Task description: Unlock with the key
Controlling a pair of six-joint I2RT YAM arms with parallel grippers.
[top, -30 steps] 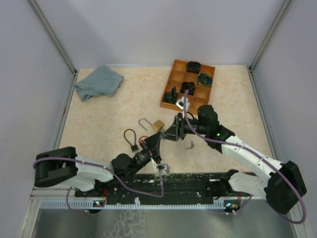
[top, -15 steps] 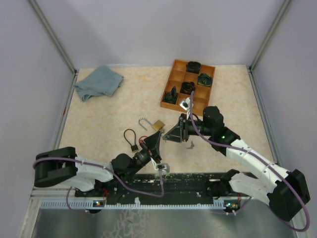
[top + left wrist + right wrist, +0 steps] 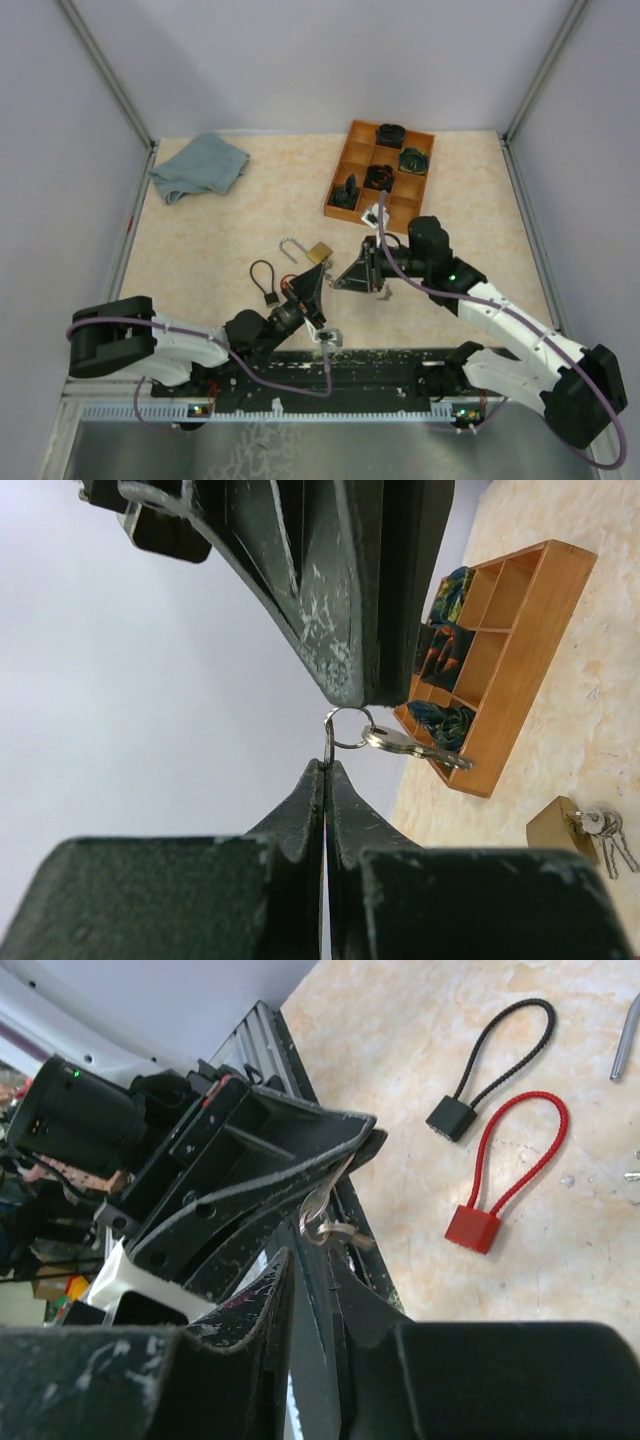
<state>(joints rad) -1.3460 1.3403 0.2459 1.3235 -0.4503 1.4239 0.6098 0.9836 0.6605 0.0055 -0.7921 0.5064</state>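
Aloft, the key (image 3: 405,745) is held by its ring (image 3: 348,728) in the closed left gripper (image 3: 327,765). The right gripper (image 3: 305,1260), narrowly parted, is set beside it. By an off-centre pinch it could be knocked loose and dropped to the worktop (image 3: 200,250).

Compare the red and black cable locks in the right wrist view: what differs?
Colour: the red cable lock has a red body and cord; the black cable lock is black all over. Place: the red one lies nearer the camera, the black one beyond it. Shared: both lie flat on the table, side by side, each cord looping back into its body.
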